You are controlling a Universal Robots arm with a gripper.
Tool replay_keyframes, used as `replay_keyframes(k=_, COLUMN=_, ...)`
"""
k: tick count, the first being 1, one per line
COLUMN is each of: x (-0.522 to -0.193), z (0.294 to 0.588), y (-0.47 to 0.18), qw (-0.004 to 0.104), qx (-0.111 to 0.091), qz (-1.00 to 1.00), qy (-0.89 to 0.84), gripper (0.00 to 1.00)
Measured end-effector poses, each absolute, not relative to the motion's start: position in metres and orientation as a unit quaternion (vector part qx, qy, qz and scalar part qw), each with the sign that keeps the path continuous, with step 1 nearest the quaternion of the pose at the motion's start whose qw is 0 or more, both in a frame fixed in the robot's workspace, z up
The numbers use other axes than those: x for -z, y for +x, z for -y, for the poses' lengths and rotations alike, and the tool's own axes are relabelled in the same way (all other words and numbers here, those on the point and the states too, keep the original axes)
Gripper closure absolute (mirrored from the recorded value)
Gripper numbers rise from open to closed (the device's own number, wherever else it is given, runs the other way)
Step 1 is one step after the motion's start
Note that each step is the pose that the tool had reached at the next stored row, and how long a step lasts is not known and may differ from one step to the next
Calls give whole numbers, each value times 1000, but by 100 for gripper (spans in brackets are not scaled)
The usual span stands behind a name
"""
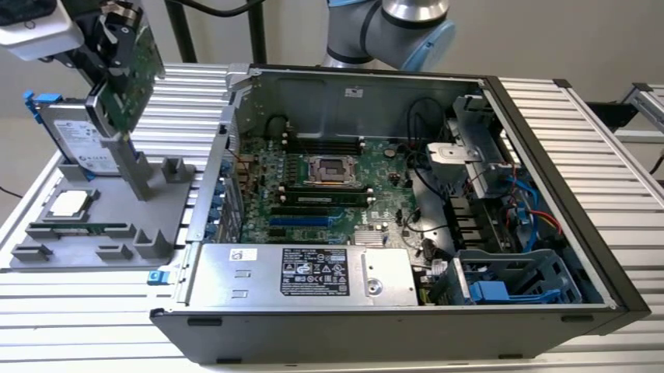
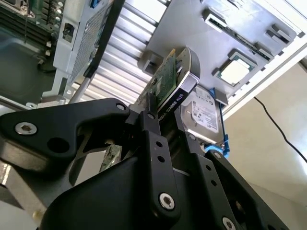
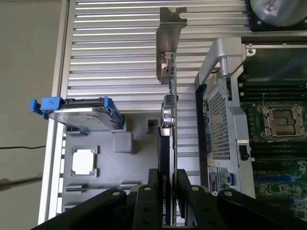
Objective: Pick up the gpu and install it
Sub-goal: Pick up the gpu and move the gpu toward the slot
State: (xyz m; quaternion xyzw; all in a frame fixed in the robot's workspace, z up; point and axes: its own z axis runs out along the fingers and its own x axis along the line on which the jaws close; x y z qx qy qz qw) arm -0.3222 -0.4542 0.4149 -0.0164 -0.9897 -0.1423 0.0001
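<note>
Holding the gpu (image 1: 130,74) at the upper left of the exterior view, tilted above the grey tray (image 1: 104,252), just beside the hard drive (image 1: 75,132) and well apart from the open computer case (image 1: 539,140). Clamped with the gripper (image 3: 169,182) jaws pressed on the card's two flat faces, cooler side and board side, near the middle of the card's length. Probably light and stiff yet fragile, so best gripped across cooler and bare board as here, never on small parts, with care against twisting in such a narrow hold.
</note>
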Motion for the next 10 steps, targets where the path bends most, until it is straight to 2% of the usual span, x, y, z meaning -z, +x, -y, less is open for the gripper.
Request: replay_keyframes(k=10, x=-419, z=454, y=-322, qw=0, qx=142, qz=990, qy=-16, gripper=100)
